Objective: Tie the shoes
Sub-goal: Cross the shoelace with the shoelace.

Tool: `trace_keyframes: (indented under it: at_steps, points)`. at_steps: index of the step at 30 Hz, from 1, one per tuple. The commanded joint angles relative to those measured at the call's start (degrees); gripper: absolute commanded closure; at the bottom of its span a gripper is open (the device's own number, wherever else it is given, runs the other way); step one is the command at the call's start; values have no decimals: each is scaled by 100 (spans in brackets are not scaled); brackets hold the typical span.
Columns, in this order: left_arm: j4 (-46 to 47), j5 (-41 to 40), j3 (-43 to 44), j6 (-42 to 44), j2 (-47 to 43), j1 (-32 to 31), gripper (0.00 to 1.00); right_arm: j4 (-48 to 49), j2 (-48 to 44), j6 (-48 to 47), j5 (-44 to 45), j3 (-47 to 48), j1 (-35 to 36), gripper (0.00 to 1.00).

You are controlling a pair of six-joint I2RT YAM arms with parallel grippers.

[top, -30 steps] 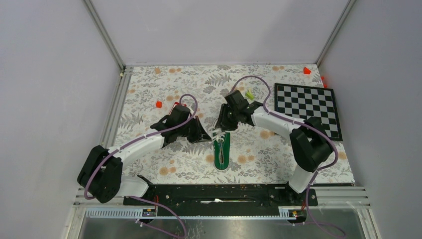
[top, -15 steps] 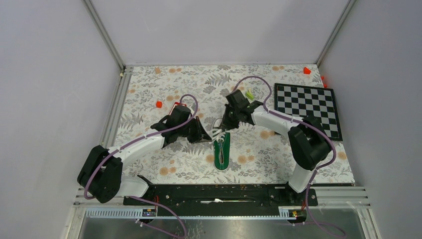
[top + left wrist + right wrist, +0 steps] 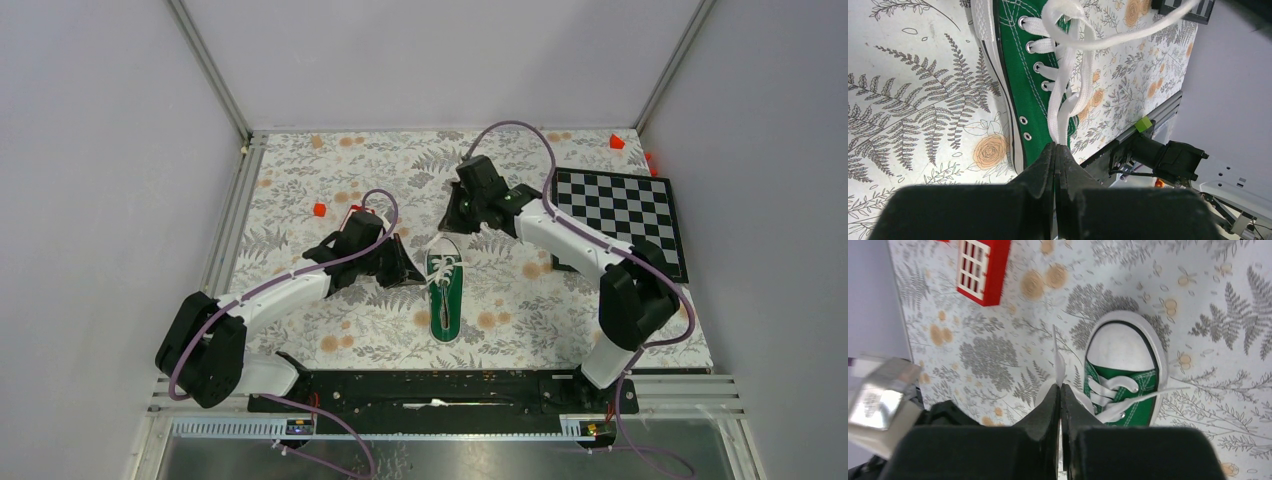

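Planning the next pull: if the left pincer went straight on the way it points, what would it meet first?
Probably the green sneaker: the left pincer, shut on a white lace, points at its laced upper, though depth is hard to judge.

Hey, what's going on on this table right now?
Two robot arms are tying a green sneaker on the floral mat. The left tool is shut on a white lace beside the shoe, and the right tool pinches a second strand out past the toe. No finished bow is visible.
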Motion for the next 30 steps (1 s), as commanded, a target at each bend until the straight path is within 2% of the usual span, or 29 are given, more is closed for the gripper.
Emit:
trace_keyframes:
  at_steps: [1,10,11,13,15,17,20,23,27,30]
  points:
    - [182,-23,138,82,-38,-30,100,-238,-6,-287,277,686,-21,99]
    - [166,-102,138,90,-10,-30,100,-292,731,-214,364,1839,-24,98]
    - [173,-98,145,83,11,-30,100,-358,871,-178,362,2002,-32,95]
    - [199,-98,189,67,79,-30,100,-642,1112,-112,316,2383,-31,79]
    - [194,-69,251,72,138,-26,100,-751,1185,-86,256,2555,-31,58]
    - [158,-55,313,89,172,-30,100,-825,1050,-180,349,2534,-31,45]
    - [137,-51,344,99,142,-30,100,-918,694,-483,543,2337,-44,37]
    - [133,-57,345,90,139,-30,100,-821,254,-760,198,1946,-57,34]
    - [-115,-170,456,88,105,-30,100,-139,-609,-1012,-357,612,-64,35]
    - [-641,-375,698,82,137,-16,100,404,-1146,-1358,-706,-534,-17,39]
